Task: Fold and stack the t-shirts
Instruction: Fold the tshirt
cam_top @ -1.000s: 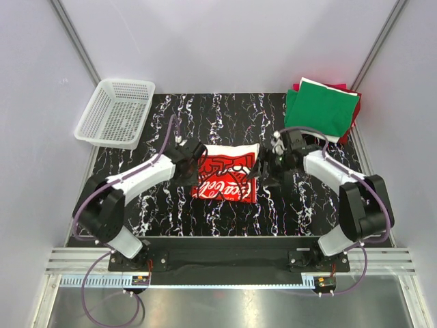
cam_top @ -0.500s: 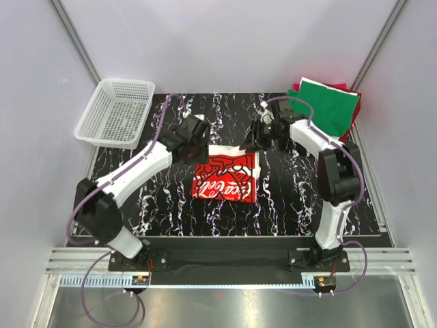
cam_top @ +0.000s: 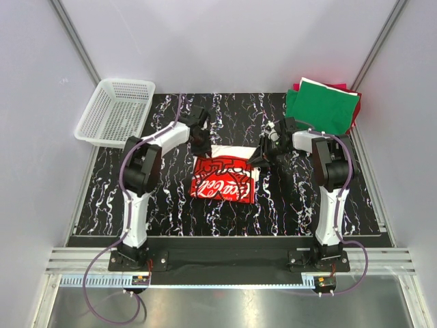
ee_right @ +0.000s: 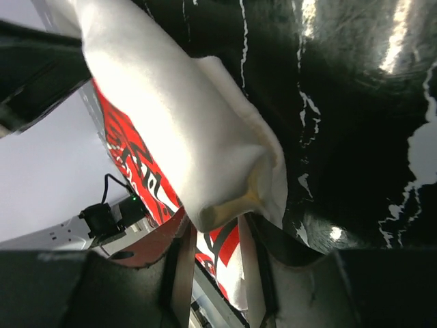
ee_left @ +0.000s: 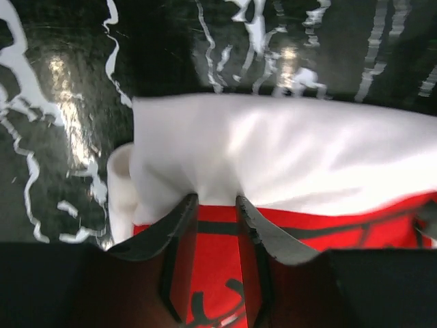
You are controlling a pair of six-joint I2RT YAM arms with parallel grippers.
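At cream-white t-shirt (ee_left: 293, 150) edge, left pincer (ee_left: 216, 205) part open over fabric, right pincer (ee_right: 213, 229) likewise

This looks like a robot test lab, not a home. Plain white walls (cam_top: 225, 41) stand close around a black table (cam_top: 287, 212) with white streaks. Shiny metal rails (cam_top: 382, 262) run along the near edge. The left arm (cam_top: 136, 205) and right arm (cam_top: 334, 198) are bolted there, with purple cables (cam_top: 89, 301) hanging down.
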